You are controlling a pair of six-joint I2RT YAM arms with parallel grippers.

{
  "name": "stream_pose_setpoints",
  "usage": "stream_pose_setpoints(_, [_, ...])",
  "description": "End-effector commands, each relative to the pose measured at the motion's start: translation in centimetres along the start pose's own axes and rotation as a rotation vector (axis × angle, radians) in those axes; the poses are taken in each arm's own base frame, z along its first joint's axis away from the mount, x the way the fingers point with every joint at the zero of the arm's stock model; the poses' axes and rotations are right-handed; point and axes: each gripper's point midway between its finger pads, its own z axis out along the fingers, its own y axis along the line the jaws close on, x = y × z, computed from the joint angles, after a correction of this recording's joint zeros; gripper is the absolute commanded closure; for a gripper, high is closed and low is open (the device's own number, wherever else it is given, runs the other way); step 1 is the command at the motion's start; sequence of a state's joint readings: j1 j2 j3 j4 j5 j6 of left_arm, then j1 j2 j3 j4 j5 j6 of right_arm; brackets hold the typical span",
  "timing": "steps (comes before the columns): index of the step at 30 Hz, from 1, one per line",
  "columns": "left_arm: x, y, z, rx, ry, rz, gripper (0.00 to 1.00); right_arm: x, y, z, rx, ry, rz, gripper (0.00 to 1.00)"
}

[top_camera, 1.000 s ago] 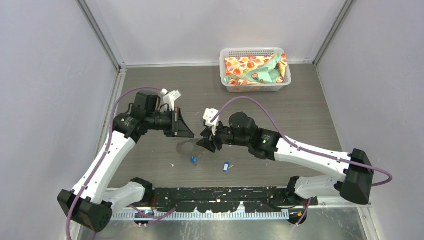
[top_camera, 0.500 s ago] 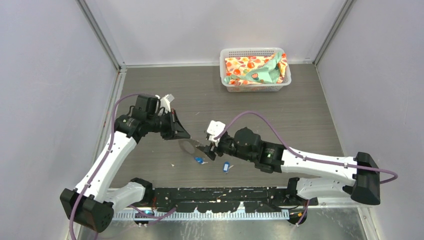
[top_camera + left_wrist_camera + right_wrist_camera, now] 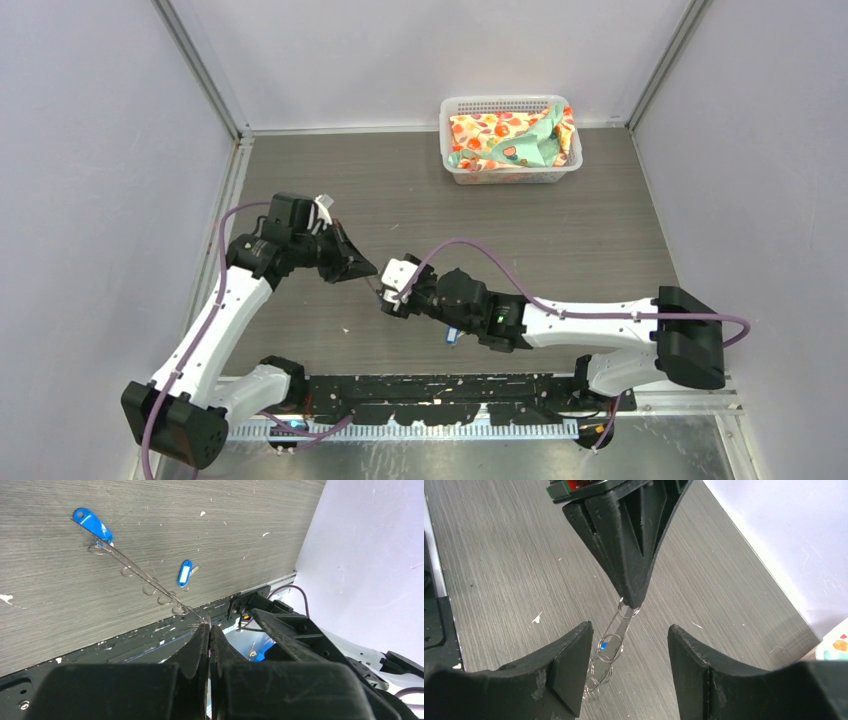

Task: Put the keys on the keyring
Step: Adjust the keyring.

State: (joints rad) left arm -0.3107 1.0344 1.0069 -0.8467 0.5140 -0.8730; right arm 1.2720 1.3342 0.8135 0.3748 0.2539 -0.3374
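pinching keyring (image 3: 155, 586) in closed left jaws; right jaws parted

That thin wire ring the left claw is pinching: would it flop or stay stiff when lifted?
Probably stiff: the keyring runs straight from the left claw, pinched at one edge, with no visible droop. Likely light, being thin wire. It might swivel in so small a pinch.

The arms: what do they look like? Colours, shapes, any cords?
Both the left arm and right arm have white tubes between chunky black joints. A purple cable loops along each. The fingers are black, flat, tapering wedges.
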Motion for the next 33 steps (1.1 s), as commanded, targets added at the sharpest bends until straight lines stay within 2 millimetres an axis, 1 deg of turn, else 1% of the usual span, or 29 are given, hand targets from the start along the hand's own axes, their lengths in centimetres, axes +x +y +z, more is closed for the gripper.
stream_pose_setpoints(1, [-0.4, -0.7, -0.5, 0.032, -0.038, -0.024, 1.0, -3.7, -1.0, 0.5, 0.058, -0.113, 0.005, 0.39])
stream_pose_setpoints(8, [-0.5, -0.5, -0.5, 0.02, -0.045, -0.039, 1.0, -4.0, -0.6, 1.2, 0.095, -0.124, -0.015, 0.42])
stream_pose_setpoints(14, [-0.5, -0.4, -0.8, 0.008, -0.056, -0.042, 1.0, -3.4, 0.0, 2.0, 0.095, -0.107, -0.036, 0.46])
stream_pose_setpoints(24, [-0.3, -0.2, -0.8, 0.0, -0.046, -0.05, 1.0, -3.2, -0.7, 2.5, 0.167, -0.088, -0.091, 0.54])
stream_pose_setpoints(30, [-0.4, -0.4, -0.9, 0.001, -0.048, -0.055, 1.0, -2.6, -0.4, 3.1, 0.166, -0.066, -0.112, 0.58])
stream_pose_setpoints(33, [-0.3, -0.5, -1.0, 0.002, -0.05, -0.055, 1.0, -2.1, -0.4, 3.0, 0.165, -0.051, -0.118, 0.58])
